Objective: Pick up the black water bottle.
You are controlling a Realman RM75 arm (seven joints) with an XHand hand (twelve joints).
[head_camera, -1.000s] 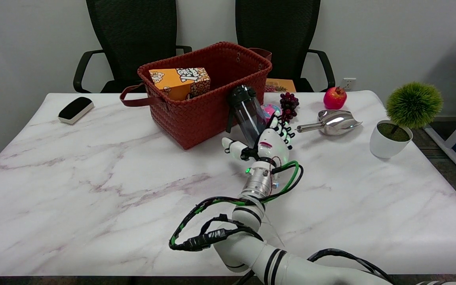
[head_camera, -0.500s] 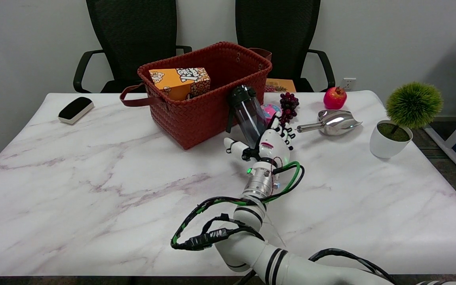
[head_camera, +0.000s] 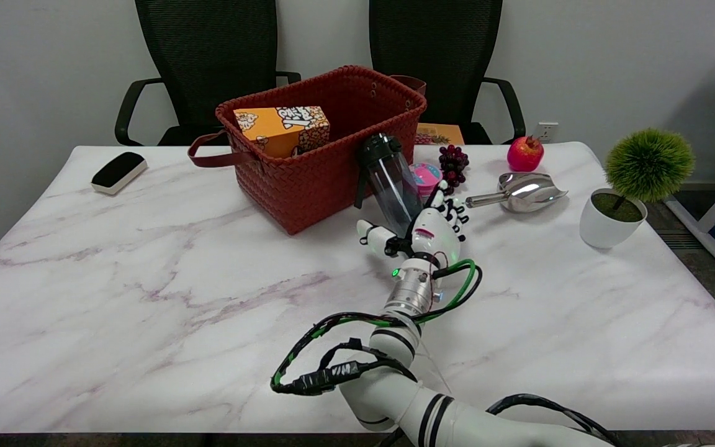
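Lettering on orange box (head_camera: 283,128) stays unreadable.

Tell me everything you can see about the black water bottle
The black water bottle has a black cap with a loop or strap down one side and a smoky, see-through body that looks like plastic and seems empty. It stands tilted on the marble table, its cap leaning toward the red woven basket; actual contact there is unclear. The right hand is at its lower end, thumb on one side and fingers on the other, hiding the base. A firm grip cannot be confirmed.
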